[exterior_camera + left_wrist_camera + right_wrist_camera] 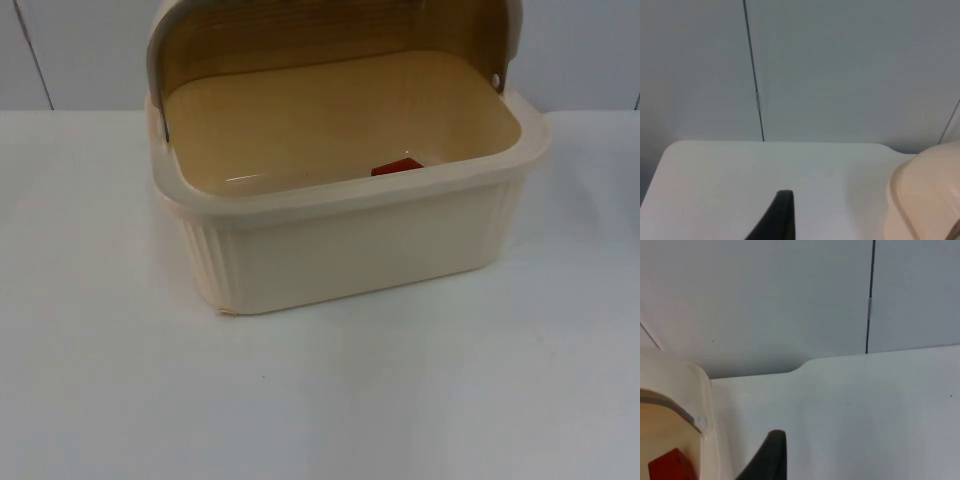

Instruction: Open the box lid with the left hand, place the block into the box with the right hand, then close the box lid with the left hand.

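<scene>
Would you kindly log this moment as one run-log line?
lid: open | block: in box | left gripper: beside box | right gripper: beside box | remaining: close lid

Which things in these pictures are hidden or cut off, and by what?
- Block: top view, mostly behind the box front wall; right wrist view, cut by the edge.
- Lid: top view, upper part cut by the edge.
- Left pincer, right pincer: one fingertip each, so open or shut is unclear.

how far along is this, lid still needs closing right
Yes. Done: the lid is swung up and the red block lies inside the cream box. In hand: nothing; both arms wait off to the sides. Left: the left gripper closing the lid.
</scene>
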Robot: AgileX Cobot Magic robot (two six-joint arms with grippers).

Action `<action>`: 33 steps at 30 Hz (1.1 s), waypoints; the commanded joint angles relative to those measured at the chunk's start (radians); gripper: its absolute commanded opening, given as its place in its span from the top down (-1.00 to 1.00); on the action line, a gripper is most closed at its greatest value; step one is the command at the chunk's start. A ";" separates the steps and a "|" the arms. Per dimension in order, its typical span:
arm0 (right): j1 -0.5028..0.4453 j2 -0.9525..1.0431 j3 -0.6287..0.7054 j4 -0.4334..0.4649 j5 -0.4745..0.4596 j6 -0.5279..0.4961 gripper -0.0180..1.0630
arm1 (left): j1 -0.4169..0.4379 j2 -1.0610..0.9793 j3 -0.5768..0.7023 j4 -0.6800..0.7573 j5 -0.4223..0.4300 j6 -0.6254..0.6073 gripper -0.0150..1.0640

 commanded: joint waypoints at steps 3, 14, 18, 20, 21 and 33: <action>0.003 -0.003 0.003 -0.031 -0.011 -0.010 -0.98 | 0.004 -0.007 0.002 -0.016 -0.040 -0.007 -0.97; 0.003 -0.003 0.003 -0.037 -0.048 -0.015 -0.98 | -0.002 0.200 -0.165 -0.030 -0.091 0.068 -0.97; 0.003 -0.003 0.003 -0.037 -0.048 -0.015 -0.98 | -0.043 0.317 -0.285 -0.028 -0.080 0.140 -0.97; 0.003 -0.003 0.003 -0.037 -0.048 -0.015 -0.98 | -0.085 0.394 -0.373 -0.028 -0.077 0.171 -0.97; 0.003 -0.003 0.003 -0.037 -0.048 -0.015 -0.98 | -0.107 0.434 -0.417 -0.028 -0.081 0.178 -0.97; 0.003 -0.003 0.003 -0.065 -0.048 -0.021 -0.98 | -0.290 0.763 -0.751 -0.034 -0.082 0.186 -0.97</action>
